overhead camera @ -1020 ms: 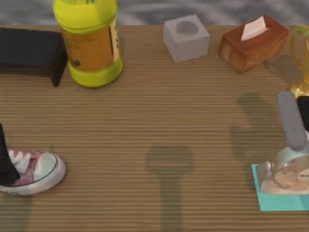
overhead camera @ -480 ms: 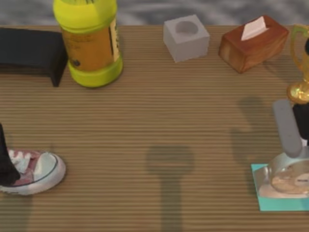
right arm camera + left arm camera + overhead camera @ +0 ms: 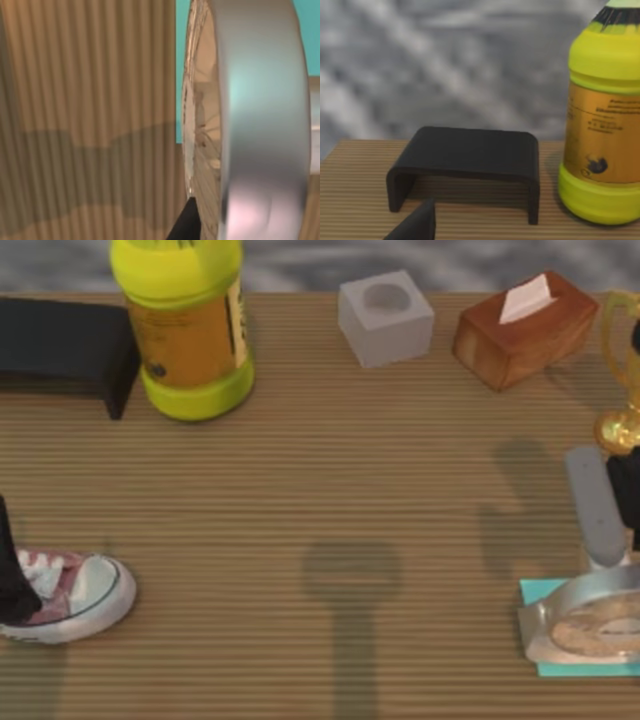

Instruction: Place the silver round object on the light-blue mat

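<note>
1. while the silver round object (image 3: 590,632) sits at the tabletop's (image 3: 330,490) right edge over the light-blue mat (image 3: 535,590), its rim juts past the mat's left side, so i judge it could end up partly off the mat if let go as it stands.
2. whether the right end effector (image 3: 615,560) grips the disc or has let go, i cannot tell; only a grey link and a dark body show just above the disc in the top view, and the fingers are hidden.
3. if the disc is tilted on its flared foot, a release might let it rock or slide toward the bare wood; the speckled face looks slanted from above, but i cannot be sure it lies flat.
4. the right wrist view shows what the top view lacks: the disc's thick silver rim (image 3: 255,120) close up, with turquoise mat (image 3: 182,75) showing behind it and the striped wood beside.
5. the left wrist view shows only a black stand (image 3: 465,165) and a yellow bottle (image 3: 602,125), with one dark tip of the left end effector (image 3: 415,225); its opening cannot be judged. that arm is parked at the left edge by the sneaker (image 3: 75,595).
</note>
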You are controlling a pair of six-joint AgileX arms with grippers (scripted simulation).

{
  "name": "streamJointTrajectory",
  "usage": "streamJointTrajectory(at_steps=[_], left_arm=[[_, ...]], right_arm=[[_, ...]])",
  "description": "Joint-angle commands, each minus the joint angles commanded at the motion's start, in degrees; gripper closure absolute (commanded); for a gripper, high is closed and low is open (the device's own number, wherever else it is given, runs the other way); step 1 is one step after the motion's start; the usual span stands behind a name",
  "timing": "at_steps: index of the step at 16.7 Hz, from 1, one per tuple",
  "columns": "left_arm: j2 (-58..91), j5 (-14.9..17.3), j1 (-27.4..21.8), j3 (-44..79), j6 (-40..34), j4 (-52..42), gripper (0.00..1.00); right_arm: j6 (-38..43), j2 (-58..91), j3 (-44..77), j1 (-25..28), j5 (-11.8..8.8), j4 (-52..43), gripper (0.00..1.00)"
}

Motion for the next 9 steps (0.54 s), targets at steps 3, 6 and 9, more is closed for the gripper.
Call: streamJointTrajectory(at_steps=[3,6,9], left_arm=[[0.0,0.0,0.0,0.0,0.0,0.0,0.0],[0.0,0.0,0.0,0.0,0.0,0.0,0.0],[0.0,0.0,0.0,0.0,0.0,0.0,0.0]], right_arm=[[0.0,0.0,0.0,0.0,0.0,0.0,0.02],[0.0,0.0,0.0,0.0,0.0,0.0,0.0],[0.0,0.0,0.0,0.0,0.0,0.0,0.0]])
